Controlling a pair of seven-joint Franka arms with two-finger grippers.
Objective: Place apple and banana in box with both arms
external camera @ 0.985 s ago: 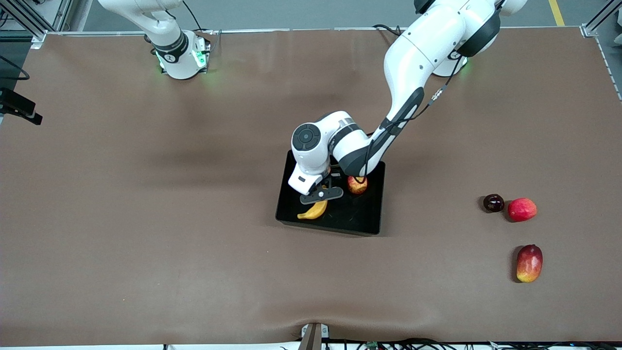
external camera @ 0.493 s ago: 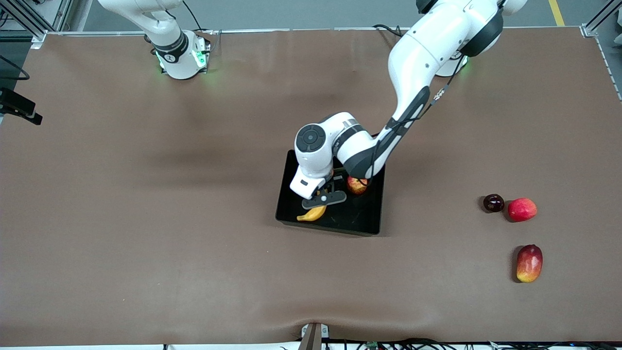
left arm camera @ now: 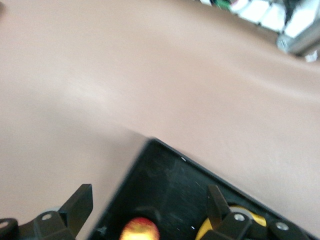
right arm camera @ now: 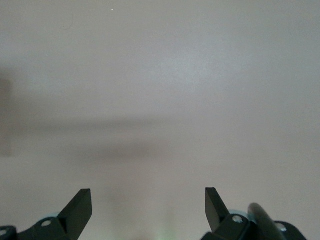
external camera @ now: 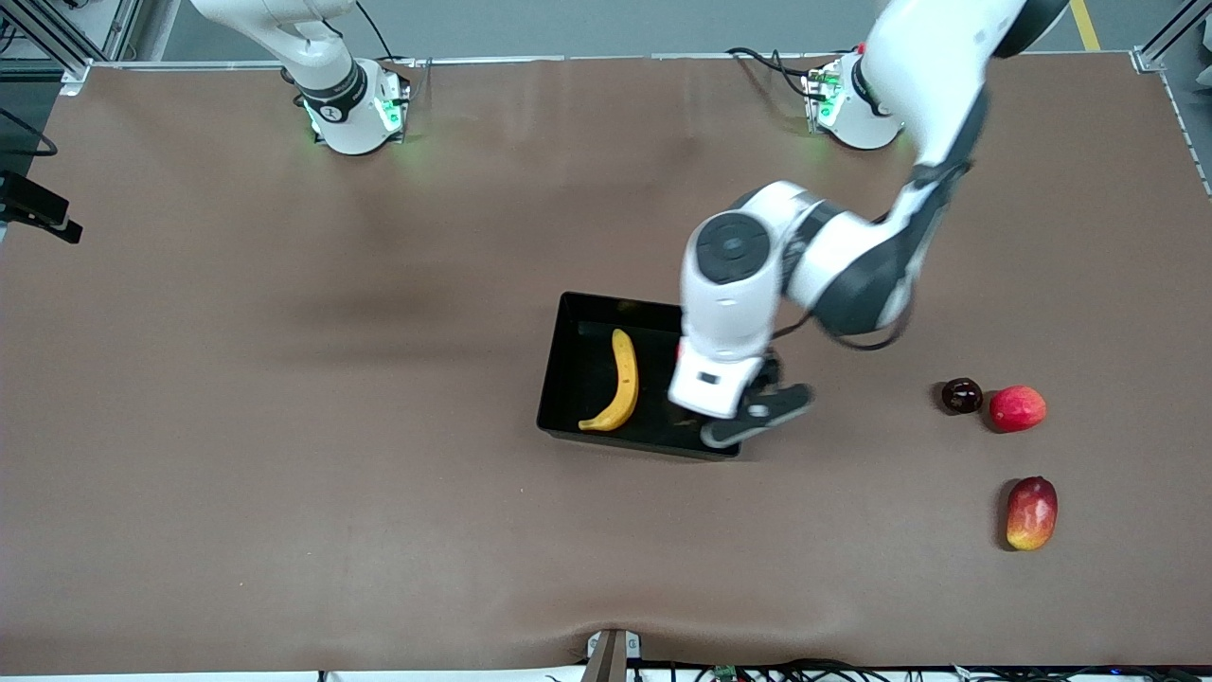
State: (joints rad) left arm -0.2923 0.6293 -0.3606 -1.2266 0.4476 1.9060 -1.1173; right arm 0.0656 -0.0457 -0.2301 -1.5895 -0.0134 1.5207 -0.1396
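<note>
Yellow banana [external camera: 618,381] and apple [left arm camera: 139,229] sit in your black box [external camera: 568,379], left gripper [external camera: 755,417] over its edge (jaws wide, holding nothing), right gripper [right arm camera: 148,206] spread too.

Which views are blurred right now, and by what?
Front view: the left arm is motion-smeared over the box; the banana is sharp. Left wrist view: slight blur at most, the apple a red-yellow blob. Right wrist view: only soft table shadows.

The brown table [external camera: 284,426] carries the box [external camera: 568,379], a mango [external camera: 1031,512], a plum [external camera: 961,395] and a red fruit [external camera: 1017,408].
</note>
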